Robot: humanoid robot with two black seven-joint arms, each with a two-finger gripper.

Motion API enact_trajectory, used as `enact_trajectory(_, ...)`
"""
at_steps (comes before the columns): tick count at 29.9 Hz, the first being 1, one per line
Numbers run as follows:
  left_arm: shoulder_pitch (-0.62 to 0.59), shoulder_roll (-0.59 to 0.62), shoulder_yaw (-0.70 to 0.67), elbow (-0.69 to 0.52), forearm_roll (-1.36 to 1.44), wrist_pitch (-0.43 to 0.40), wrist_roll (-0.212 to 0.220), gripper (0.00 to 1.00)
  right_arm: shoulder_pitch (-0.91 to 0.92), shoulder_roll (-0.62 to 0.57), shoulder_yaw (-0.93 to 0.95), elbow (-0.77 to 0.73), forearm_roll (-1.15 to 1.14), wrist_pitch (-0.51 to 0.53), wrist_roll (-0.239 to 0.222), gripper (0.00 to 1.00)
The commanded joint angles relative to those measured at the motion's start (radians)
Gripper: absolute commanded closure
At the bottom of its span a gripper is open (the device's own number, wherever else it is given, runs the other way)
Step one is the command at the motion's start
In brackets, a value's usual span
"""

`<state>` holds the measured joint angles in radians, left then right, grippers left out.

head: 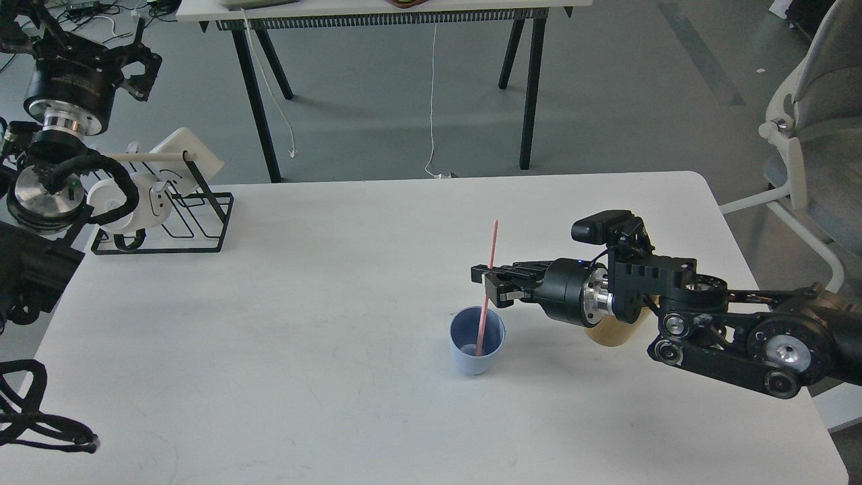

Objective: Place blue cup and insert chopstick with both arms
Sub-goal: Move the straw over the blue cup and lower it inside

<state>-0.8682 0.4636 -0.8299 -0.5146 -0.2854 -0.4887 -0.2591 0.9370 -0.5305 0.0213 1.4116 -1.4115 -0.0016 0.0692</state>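
The blue cup [471,357] stands upright on the white table [303,337], right of the middle. The pink chopstick [490,263] stands almost upright with its lower end inside the cup, near the bottom. My right gripper [487,283] reaches in from the right just above the cup's rim and is shut on the chopstick at about mid-length. My left gripper [138,62] is raised at the far upper left, away from the table's things; it is dark and its fingers cannot be told apart.
A tan bamboo cylinder [606,335] stands right of the cup, mostly hidden behind my right arm. A black wire rack [202,225] with a white mug [128,202] sits at the table's back left. An office chair [808,135] is at the right.
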Motion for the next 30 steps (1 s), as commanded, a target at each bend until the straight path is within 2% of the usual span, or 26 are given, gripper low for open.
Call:
enact_trajectory(1, 0.000, 0.001, 0.000, 0.001, 0.000, 0.000, 0.001, 0.00, -0.003, 0.003, 0.000, 0.001, 0.002, 0.000, 0.000, 0.73)
enact_trajectory(3, 0.000, 0.001, 0.000, 0.001, 0.000, 0.000, 0.001, 0.00, -0.004, 0.001, 0.002, 0.001, 0.009, 0.000, 0.000, 0.60)
enact_trajectory(8, 0.000, 0.000, 0.002, 0.001, 0.000, 0.000, 0.006, 0.00, -0.001, -0.011, 0.011, 0.013, 0.017, 0.005, 0.000, 0.53)
enact_trajectory(13, 0.000, 0.000, 0.002, 0.001, 0.000, 0.000, 0.006, 0.00, 0.029, -0.074, 0.052, 0.043, 0.025, 0.009, 0.000, 0.45)
enact_trajectory(30, 0.000, 0.001, 0.003, -0.001, 0.000, 0.000, 0.000, 0.00, -0.004, -0.071, 0.046, 0.052, 0.022, 0.011, 0.000, 0.44)
